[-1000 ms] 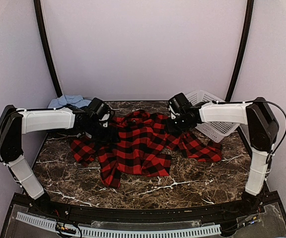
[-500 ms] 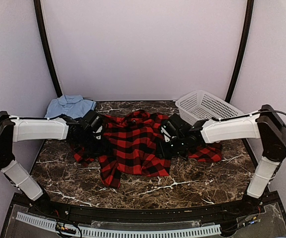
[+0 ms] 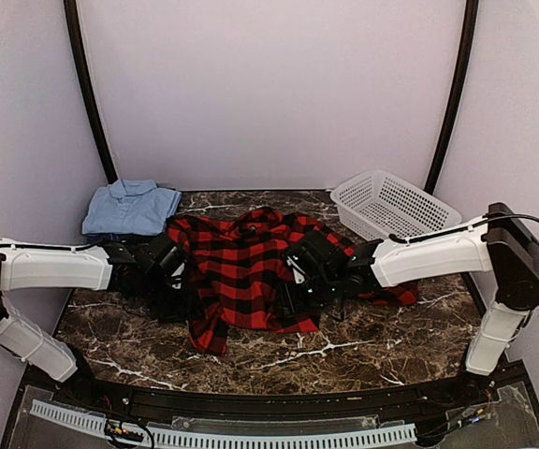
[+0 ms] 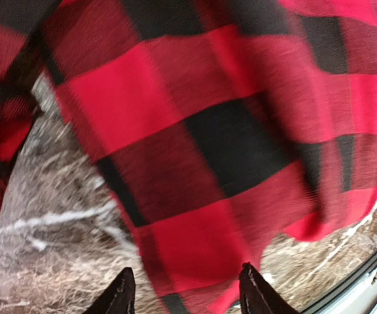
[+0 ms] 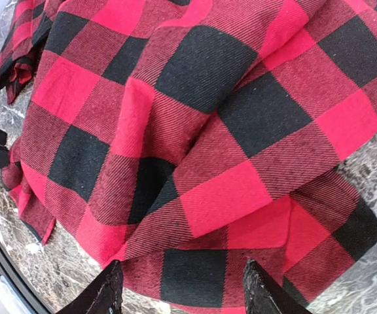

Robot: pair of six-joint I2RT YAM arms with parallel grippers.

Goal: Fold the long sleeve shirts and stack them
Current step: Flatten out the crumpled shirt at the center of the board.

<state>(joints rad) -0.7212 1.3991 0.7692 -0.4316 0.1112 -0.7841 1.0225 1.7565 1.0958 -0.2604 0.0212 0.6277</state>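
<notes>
A red-and-black check flannel shirt (image 3: 246,267) lies crumpled across the middle of the marble table (image 3: 344,351). A folded light blue shirt (image 3: 131,206) rests at the back left. My left gripper (image 3: 181,292) hovers low over the flannel's left edge. In its wrist view the gripper (image 4: 185,291) stands open, the cloth's hem (image 4: 195,261) below and between the tips. My right gripper (image 3: 293,290) is over the flannel's right front part. Its wrist view shows that gripper (image 5: 179,288) open above the flannel (image 5: 208,131), holding nothing.
A white mesh basket (image 3: 391,206) stands at the back right corner. Bare marble shows along the front of the table. The table's front edge and a black rail (image 3: 251,407) run below the arms.
Both arms have swung from the back of the table forward, lowering over the flannel. The light blue shirt and the basket are now uncovered.
</notes>
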